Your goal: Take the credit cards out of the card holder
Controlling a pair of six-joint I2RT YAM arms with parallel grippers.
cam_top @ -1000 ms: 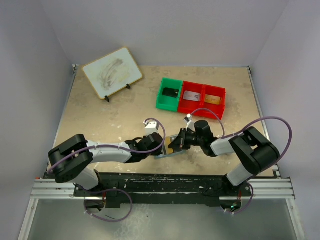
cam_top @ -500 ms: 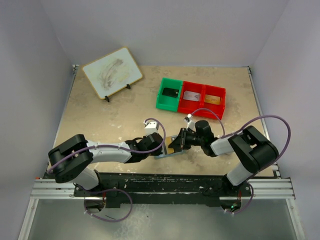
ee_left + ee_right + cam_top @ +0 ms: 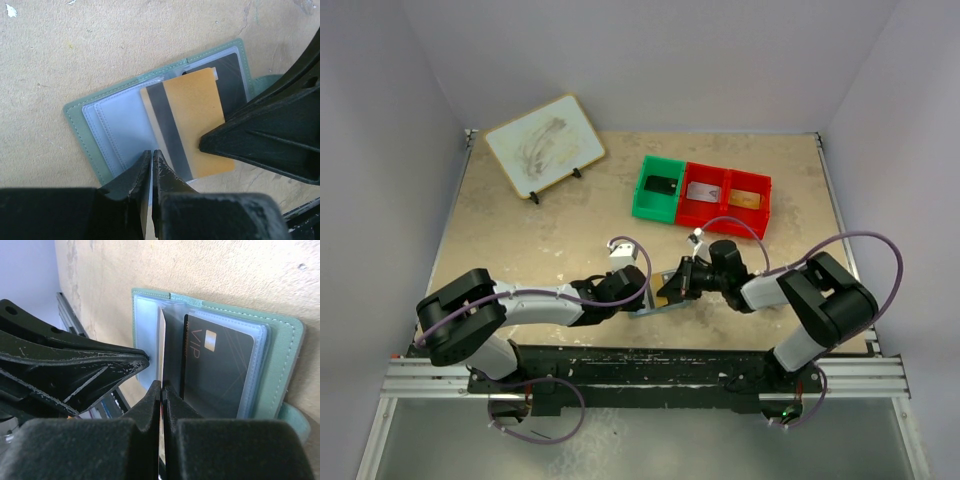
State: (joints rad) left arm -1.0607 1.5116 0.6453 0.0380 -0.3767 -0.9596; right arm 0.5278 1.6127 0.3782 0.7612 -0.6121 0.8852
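Near the table's [image 3: 540, 240] front edge the card holder [image 3: 100, 115] lies open, grey-green outside, pale inside, 1 black card [image 3: 220, 370] sleeved. Our left gripper's [image 3: 151, 155] jaws sit pressed together over it. Our right gripper [image 3: 161, 387] pinches a yellow card [image 3: 195, 110] jutting past its edge. Well beyond, 1 green bin [image 3: 655, 213] and 2 red bins [image 3: 720, 226] hold 1 card each.

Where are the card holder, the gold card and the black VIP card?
card holder [image 3: 117, 125]: left wrist view, its pale inner panel.
gold card [image 3: 197, 107]: left wrist view, gold face beside the stripe.
black VIP card [image 3: 220, 380]: right wrist view, middle of its face.
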